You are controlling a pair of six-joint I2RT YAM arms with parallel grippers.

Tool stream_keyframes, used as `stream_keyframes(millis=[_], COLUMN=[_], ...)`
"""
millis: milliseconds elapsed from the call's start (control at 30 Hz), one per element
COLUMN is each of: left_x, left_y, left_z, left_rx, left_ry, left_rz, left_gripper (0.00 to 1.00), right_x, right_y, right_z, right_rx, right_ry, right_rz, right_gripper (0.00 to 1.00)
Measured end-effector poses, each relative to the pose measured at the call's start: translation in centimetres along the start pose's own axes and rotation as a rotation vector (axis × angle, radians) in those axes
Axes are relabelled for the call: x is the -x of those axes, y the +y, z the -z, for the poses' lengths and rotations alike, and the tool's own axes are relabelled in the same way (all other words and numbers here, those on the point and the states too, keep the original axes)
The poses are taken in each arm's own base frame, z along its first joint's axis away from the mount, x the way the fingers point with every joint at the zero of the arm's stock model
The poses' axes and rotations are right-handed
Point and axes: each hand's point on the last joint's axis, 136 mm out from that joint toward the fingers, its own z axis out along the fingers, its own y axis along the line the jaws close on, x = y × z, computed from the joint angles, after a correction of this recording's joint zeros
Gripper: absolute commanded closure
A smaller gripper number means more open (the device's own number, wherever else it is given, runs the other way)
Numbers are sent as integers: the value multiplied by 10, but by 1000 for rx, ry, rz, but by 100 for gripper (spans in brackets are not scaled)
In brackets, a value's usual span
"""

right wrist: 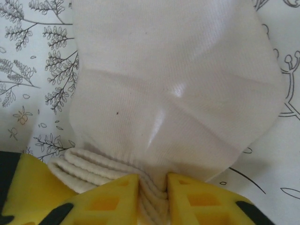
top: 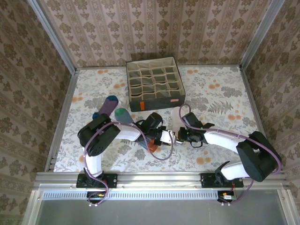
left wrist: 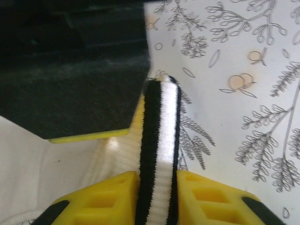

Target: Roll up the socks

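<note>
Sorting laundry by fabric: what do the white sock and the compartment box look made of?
The white sock: soft matte knit, probably cotton; fine ribbing shows, and the striped cuff looks fuzzy. The compartment box: apparently stiffened cloth, dark outside, beige dividers, thin walls.

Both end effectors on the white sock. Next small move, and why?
Probably roll the right end effector forward, winding the white sock toward its flat, unrolled part. Both pinch it: right on stacked folds, left on the striped cuff; the rest lies unrolled.
</note>
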Motion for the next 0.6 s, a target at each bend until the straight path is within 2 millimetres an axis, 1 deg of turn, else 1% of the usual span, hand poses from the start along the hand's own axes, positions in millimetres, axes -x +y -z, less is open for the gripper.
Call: stream_keyframes(millis=[67,167,200,267,400,500,600], left_x=[1,2,2,4,7,8,7], left_y=[0,-4,-6,-8,-3,3,5], left_z=[1,3,3,2,-1,-2,-1], left_rx=[-24,-70,-93,-130,-217,-273,-317], left_ry=[16,28,30,30,21,10,4], left_rz=[5,26,39,65,195,306,403], left_gripper=[100,100,100,100,100,100,100], right_x=[-1,-7,-9,-9,-4,-7,-14], right_y=[-1,-8,-10,-10,1,5,6], right_z=[3,13,17,25,40,41,35], right_rx=[9,31,39,58,137,189,214], right_ry=[-2,3,3,-10,-66,-76,-57], right_rz=[-4,-29,-34,-40,-27,-20,-16], right_gripper=[70,65,64,65,74,76,75])
